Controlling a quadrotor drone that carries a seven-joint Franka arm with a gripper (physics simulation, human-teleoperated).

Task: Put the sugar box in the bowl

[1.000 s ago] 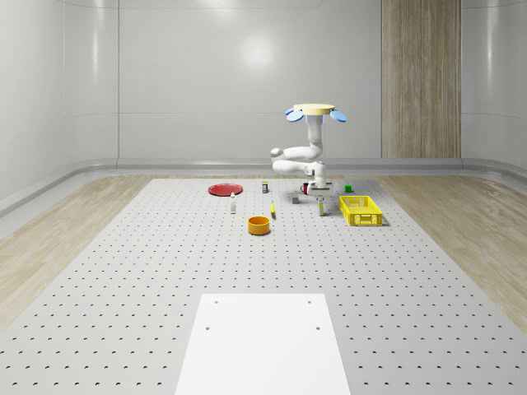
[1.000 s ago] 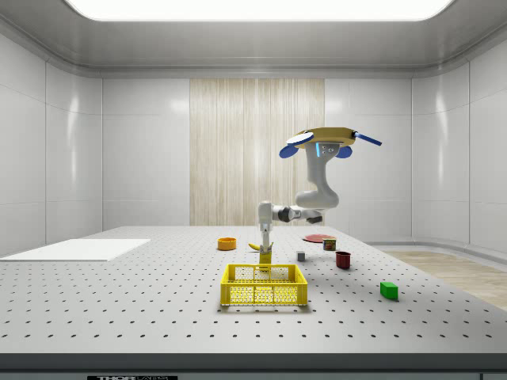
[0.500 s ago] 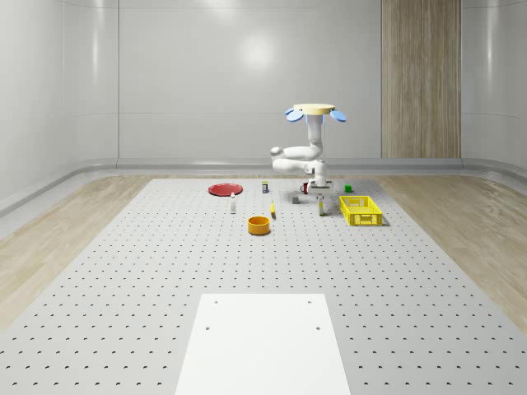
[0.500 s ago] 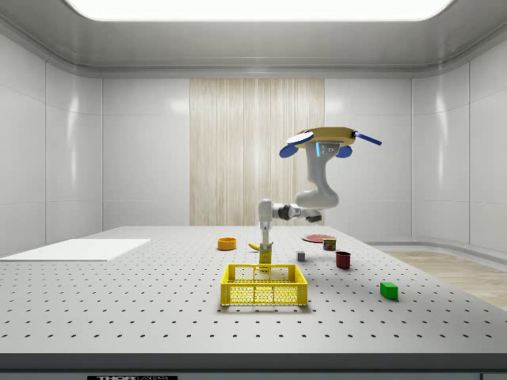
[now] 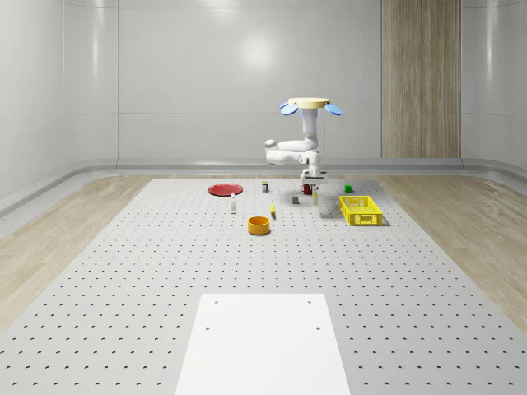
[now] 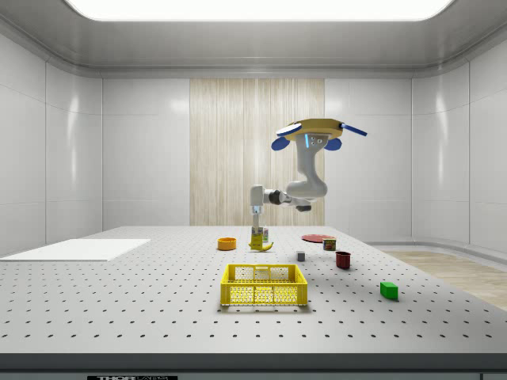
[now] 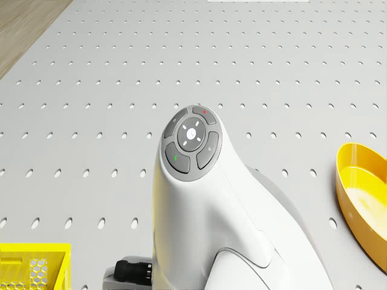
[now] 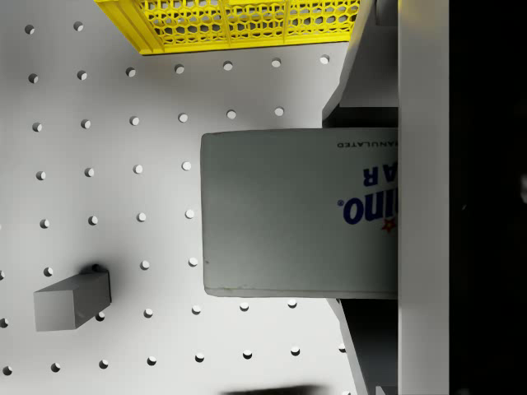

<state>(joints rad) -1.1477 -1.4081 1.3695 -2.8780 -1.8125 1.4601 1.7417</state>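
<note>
While hovering above the far half of the perforated counter (image 5: 165,271), well clear of its surface, drone (image 6: 311,131) seen with white arm (image 6: 299,184) bent down and out toward the side view's left. Below the wrist, claw (image 6: 257,230) pinching the sugar box (image 8: 296,212), held off the counter; in the wrist view, fingers (image 8: 362,70) pressed against two opposite sides of the box, blue lettering showing on its pale face. Carried box hanging in the air between yellow basket (image 5: 361,210) and orange bowl (image 5: 259,225) in the whole-scene view, nearer the basket, above a spot of bare counter. Basket seen as an open mesh crate, nothing visible inside. Bowl sitting on the counter apart from the box, its hollow also without contents in the drone view (image 7: 363,202). Farther back, red plate (image 5: 224,189) lying flat. Close to the hanging box, small grey block (image 8: 72,300) resting on the counter. Dark red cup (image 6: 343,259) and green block (image 6: 388,290) standing off toward the side view's right.
</note>
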